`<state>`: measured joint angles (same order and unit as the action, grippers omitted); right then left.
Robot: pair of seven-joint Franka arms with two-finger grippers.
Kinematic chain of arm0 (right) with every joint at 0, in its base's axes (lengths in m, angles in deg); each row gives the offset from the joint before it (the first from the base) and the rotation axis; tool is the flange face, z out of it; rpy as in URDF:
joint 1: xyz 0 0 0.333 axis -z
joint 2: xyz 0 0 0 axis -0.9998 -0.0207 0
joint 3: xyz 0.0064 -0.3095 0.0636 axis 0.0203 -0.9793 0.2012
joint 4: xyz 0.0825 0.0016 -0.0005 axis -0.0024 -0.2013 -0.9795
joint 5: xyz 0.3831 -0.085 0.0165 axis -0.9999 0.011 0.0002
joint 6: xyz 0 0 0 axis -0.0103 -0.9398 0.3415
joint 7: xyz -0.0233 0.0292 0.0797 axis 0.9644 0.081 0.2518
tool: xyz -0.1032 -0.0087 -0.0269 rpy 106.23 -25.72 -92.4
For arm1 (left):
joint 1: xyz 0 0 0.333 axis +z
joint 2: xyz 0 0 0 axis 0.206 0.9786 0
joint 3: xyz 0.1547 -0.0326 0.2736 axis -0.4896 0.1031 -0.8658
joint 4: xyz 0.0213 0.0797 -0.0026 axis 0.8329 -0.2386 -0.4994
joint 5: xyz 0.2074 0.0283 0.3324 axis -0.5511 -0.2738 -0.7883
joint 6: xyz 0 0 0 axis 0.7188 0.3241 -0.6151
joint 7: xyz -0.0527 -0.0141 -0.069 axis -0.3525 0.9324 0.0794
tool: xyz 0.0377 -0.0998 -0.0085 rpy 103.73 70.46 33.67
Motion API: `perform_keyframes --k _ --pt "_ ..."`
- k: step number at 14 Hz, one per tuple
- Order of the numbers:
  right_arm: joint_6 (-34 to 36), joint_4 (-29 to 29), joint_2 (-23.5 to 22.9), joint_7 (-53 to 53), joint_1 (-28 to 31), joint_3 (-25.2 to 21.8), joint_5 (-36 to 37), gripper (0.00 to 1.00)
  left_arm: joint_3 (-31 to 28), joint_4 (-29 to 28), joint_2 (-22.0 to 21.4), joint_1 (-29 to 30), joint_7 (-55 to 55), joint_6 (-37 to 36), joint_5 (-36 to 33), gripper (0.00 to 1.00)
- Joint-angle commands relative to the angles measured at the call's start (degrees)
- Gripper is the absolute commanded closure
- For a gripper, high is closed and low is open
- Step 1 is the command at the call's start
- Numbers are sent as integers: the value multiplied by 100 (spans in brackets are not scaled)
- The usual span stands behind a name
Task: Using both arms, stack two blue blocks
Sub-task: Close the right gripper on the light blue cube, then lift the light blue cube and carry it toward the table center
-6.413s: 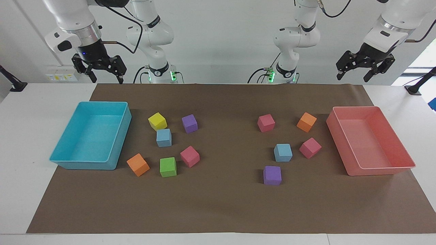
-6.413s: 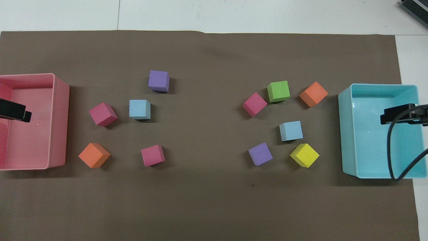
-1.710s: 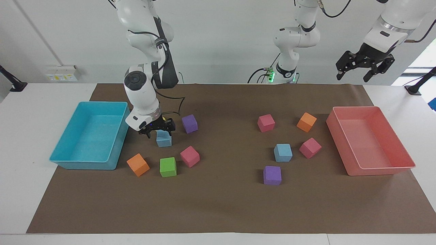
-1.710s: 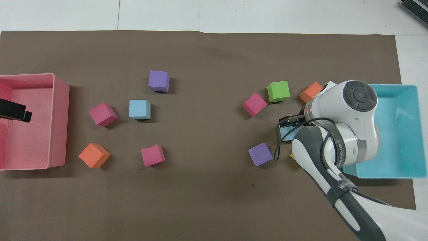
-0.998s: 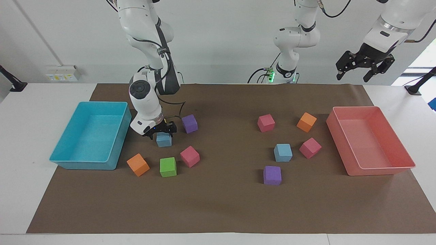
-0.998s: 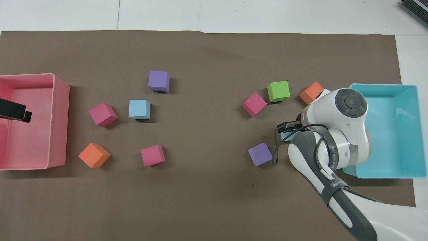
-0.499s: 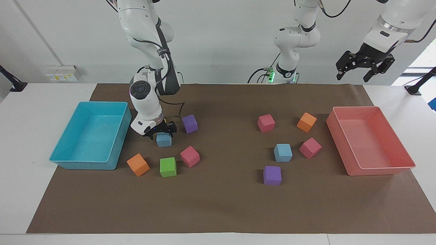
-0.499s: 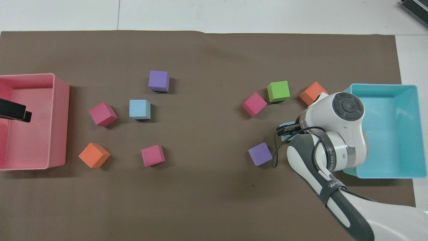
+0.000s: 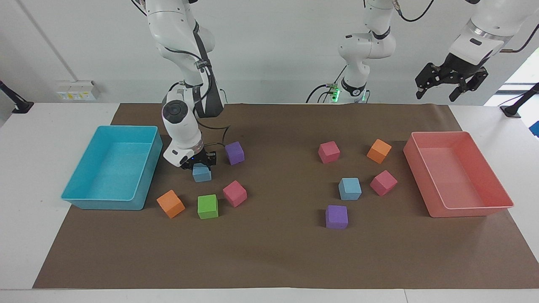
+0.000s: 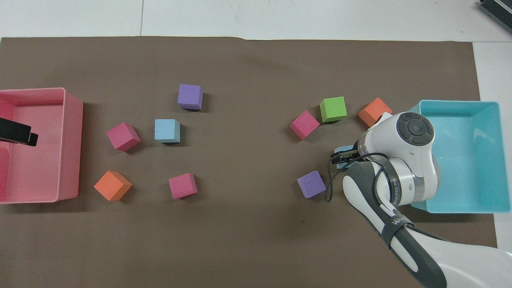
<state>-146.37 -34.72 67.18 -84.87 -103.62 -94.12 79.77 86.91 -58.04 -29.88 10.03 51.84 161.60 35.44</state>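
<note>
One blue block [image 9: 202,174] lies on the brown mat beside the turquoise tray; in the overhead view only its edge [image 10: 341,150] shows past the arm. My right gripper [image 9: 198,163] is closed on this block, and also shows in the overhead view [image 10: 340,157]. The second blue block [image 9: 350,188] sits free toward the left arm's end [image 10: 167,131]. My left gripper [image 9: 436,90] is open and empty and waits high over the pink tray, where only its tip [image 10: 24,138] shows from above.
Turquoise tray [image 9: 145,185] is close beside the right arm. Purple [image 9: 234,152], pink [image 9: 234,193], green [image 9: 208,206] and orange [image 9: 170,203] cubes ring the gripped-at block. Pink tray [image 9: 471,208], two pink, one orange and one purple cube [image 9: 336,216] lie around the second block.
My right arm came from over the turquoise tray down onto the blue block and has settled a little lower in the last second. The left arm has not moved.
</note>
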Motion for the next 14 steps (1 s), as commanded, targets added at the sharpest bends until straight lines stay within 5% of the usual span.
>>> perform_keyframes --k 1,11,14 --pt "-49 68 -57 199 -13 -7 -129 99 68 -193 -164 98 -25 49 -33 0" --pt "1409 1183 330 -503 -13 150 -225 100 68 -184 -164 98 -25 58 -33 0" --pt "1288 1325 277 -1056 -13 501 -208 100 68 -184 -164 98 -34 58 -33 0"
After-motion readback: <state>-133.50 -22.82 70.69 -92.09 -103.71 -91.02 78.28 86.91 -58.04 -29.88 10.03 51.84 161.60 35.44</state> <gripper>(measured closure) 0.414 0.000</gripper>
